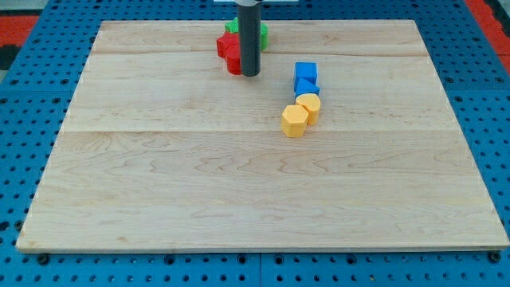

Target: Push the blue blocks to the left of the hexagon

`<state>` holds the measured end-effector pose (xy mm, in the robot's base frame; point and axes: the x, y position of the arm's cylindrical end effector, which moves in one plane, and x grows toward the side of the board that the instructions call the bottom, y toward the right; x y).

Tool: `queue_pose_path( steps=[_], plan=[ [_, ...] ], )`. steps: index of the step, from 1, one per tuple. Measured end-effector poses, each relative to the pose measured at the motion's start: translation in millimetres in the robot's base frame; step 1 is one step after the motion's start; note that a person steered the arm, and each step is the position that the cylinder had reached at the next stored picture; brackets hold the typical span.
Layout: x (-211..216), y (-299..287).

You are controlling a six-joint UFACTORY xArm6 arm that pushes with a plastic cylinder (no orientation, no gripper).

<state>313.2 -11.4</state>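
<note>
Two blue blocks sit right of the board's centre near the view's top: a blue cube (305, 72) and a second blue block (306, 86) touching it just below. A yellow round block (309, 105) touches the lower blue block, and a yellow hexagon (294, 120) sits just below and left of it. My tip (250, 74) stands left of the blue blocks, about 55 px from them, beside a red block (229, 53). The rod hides part of the red block.
A green block (236, 29) lies behind the red block at the view's top, partly hidden by the rod. The wooden board (159, 199) rests on a blue pegboard; its edges run near the view's borders.
</note>
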Motion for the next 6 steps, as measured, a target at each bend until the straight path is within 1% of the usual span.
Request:
queue_pose_path(
  steps=[1, 2, 3, 4, 5, 6],
  plan=[
    [-13.0, 41.4],
    [-9.4, 102.8],
    [25.8, 78.1],
    [81.6, 57.2],
    [123.7, 54.1],
    [176.9, 52.4]
  ],
)
